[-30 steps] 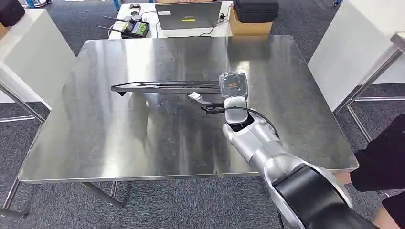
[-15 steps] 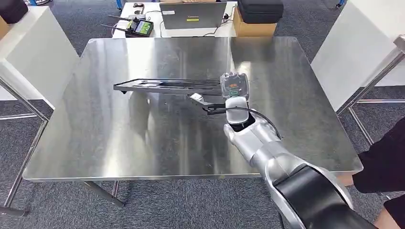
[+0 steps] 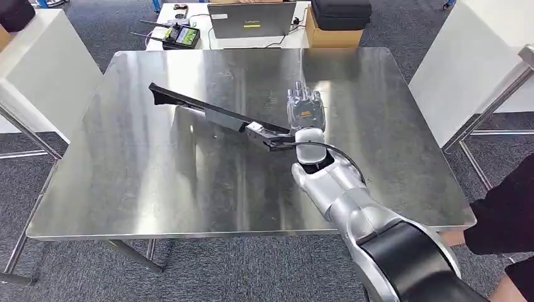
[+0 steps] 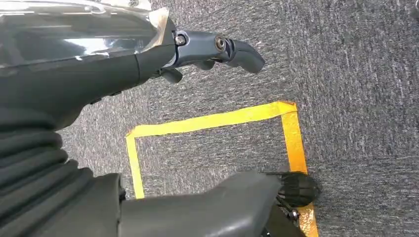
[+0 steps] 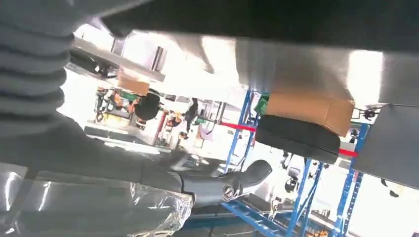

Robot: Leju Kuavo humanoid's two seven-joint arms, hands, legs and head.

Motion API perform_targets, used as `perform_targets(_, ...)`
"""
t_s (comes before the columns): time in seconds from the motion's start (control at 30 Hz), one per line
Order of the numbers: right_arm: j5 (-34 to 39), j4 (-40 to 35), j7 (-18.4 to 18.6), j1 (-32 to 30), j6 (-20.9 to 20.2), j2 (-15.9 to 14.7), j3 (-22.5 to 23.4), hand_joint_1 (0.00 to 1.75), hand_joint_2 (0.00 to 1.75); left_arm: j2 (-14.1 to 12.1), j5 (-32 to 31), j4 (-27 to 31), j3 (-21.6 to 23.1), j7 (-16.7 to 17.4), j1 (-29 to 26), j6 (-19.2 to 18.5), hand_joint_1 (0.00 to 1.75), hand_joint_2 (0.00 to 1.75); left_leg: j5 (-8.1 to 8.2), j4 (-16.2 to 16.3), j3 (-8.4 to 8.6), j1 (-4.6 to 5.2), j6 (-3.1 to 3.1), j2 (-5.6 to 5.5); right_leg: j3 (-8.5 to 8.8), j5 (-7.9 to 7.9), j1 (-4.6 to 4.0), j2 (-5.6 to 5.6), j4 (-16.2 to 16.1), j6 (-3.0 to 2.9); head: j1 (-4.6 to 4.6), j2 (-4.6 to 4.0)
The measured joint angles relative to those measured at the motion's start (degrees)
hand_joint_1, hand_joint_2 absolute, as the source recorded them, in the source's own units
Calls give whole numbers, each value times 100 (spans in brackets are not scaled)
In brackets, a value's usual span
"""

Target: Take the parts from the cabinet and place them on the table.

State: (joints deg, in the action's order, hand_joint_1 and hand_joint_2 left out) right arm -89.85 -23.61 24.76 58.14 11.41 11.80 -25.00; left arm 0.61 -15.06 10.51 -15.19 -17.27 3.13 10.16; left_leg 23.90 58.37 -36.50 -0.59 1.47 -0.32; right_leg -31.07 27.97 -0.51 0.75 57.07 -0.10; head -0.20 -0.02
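A long black flat part (image 3: 201, 110) lies slantwise on the steel table (image 3: 157, 189), its far end toward the back left and its near end by the heel of my right hand (image 3: 305, 113). That hand is over the table's middle with its fingers (image 3: 304, 96) stretched out and apart, not wrapped around the part. In the right wrist view the part (image 5: 257, 19) is a dark band close to the hand (image 5: 217, 185), whose fingers are straight. My left hand (image 4: 148, 59) hangs over the carpet holding nothing, fingers apart.
A person's dark shorts are at the table's right front corner. Behind the table stand a laptop (image 3: 252, 19), a controller (image 3: 179, 36) and a cardboard box with a black case (image 3: 337, 25). White panels (image 3: 38, 69) flank both sides. Yellow floor tape (image 4: 212, 121) lies below my left hand.
My right hand's fingers have uncurled from around the part. The part has swung from level across the table to a slant, its far end now further back.
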Motion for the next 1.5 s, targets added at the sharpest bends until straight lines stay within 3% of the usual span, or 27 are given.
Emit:
perform_targets(0.5, -4, 2, -7, 80, -79, 107, -7, 0, 0, -4, -63, 0, -4, -90, -6, -87, 0, 0, -1, -1, 2, 0, -1, -1, 5, 0, -1, -1, 0, 0, 2, 0)
perform_targets(0.57, 26, 0, -90, 71, 73, 118, -7, 0, 0, -7, -74, 0, -13, -87, -7, -87, 0, 0, -1, -1, 2, 0, -1, -2, 5, 0, -1, -1, 0, 0, 2, 0)
perform_targets(0.73, 757, -199, -646, -64, 916, 234, 363, 0, 0, -9, -98, 0, -92, -55, -7, -87, 0, 0, -1, 0, 5, -1, -1, 0, 5, 0, -1, -1, 0, 0, 0, 0)
perform_targets(0.9, 1052, -293, -884, -127, 1032, 286, 634, 0, 0, -9, -116, 0, -101, -39, -10, -87, 0, 0, -1, -1, 6, -1, -1, 0, 6, 1, -2, -1, 0, -1, 0, 0)
perform_targets(0.97, 1950, -411, -1543, -227, 1365, 332, 882, 0, 0, -9, -149, 0, -101, -15, -9, -85, 0, 0, -1, -1, 7, -1, -1, 0, 6, 1, -2, -1, 0, -1, 2, 0)
perform_targets(1.07, 4188, -605, -2938, -330, 1421, 487, 1709, 0, 0, -9, -254, 0, -98, 31, -9, -83, 0, 0, -1, -1, 7, -1, -1, -2, 7, 1, -2, -6, 0, 0, 0, 0)
perform_targets(1.2, 5396, -680, -3690, -324, 1400, 561, 2443, 0, 0, -9, -349, 0, -101, 44, -7, -83, 0, 0, -1, -1, 7, 0, -2, -5, 11, 0, -2, -5, 0, 0, 0, 0)
perform_targets(1.23, 5833, -686, -3951, -322, 1234, 588, 2538, 0, 0, -9, -380, 0, -101, 46, -5, -83, 0, 0, -1, -1, 9, 0, -2, 2, 11, 0, -2, -2, 0, 0, 2, 0)
perform_targets(1.3, 7194, -739, -4583, -324, 457, 658, 2746, 0, 0, -9, -442, 0, -98, 46, 8, -92, 0, 0, -1, -1, 10, 0, -1, 2, 10, 0, -1, -2, 0, 0, 0, 0)
perform_targets(1.37, 9323, -873, -5080, -371, -998, 728, 2813, 0, 0, -9, -503, 0, -96, 44, 27, -116, 0, 0, -1, -1, 12, -1, -2, 1, 11, 0, -2, -4, 0, -1, 0, 0)
perform_targets(1.47, 9485, -893, -5080, -375, -998, 730, 2807, 0, 0, -9, -505, 0, -96, 44, 28, -118, 0, 0, -1, -1, 12, -1, -2, 1, 11, 0, -2, -4, 0, -1, 0, 0)
perform_targets(1.5, 9660, -917, -5097, -390, -1236, 734, 2800, 0, 0, -9, -507, 0, -96, 44, 29, -118, 0, 0, -1, -1, 12, -1, -2, 0, 12, 0, -2, -5, 0, -1, 0, 0)
